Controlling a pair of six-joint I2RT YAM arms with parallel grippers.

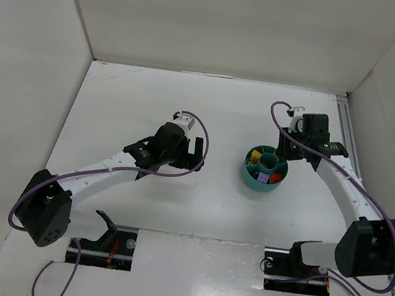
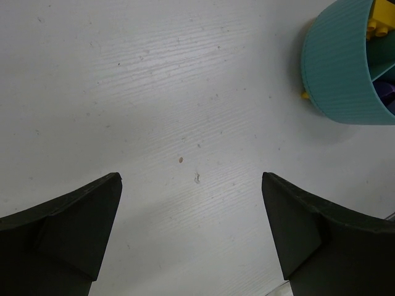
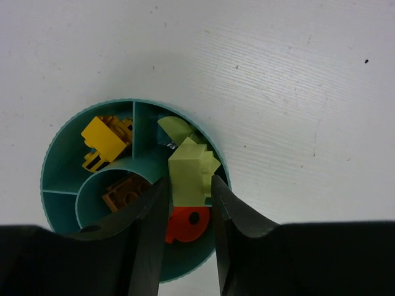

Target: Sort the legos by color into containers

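1. Right gripper: fingers narrow, closed on a lime green brick, pinched by its lower half, studs tilted up and away.
2. Directly beneath: the green compartment of the teal bowl, upper right in the right wrist view, with another lime piece lying in it.
3. Step in hand, as a judgement: dropping this brick in with its own colour.
4. To do it well:
   - Centre over that compartment, away from the divider on the yellow side and from the orange section just nearer.
   - Lower until close above the rim.
   - Part the fingers a little and evenly, so as not to flick the brick over the outer wall.
   - Lift straight up afterward, without nudging the bowl.
5. Likely risk: a bounce off the lime piece below, or a roll into the neighbouring section.
6. Counted inside the bowl:
   - yellow bricks, two by the look, perhaps more beneath
   - brown bricks in the central cup, one or two, hard to separate
   - round orange piece, one
   - lime, one lying plus the one held
   - purple patch, seen from overhead and in the left wrist view, number impossible to tell
7. Left gripper: fingers wide apart, nothing between them, hanging over the white table, well apart from the bowl.
8. Yellow speck at the foot of the bowl's outer wall: too small to name.
9. One bowl, two grippers.
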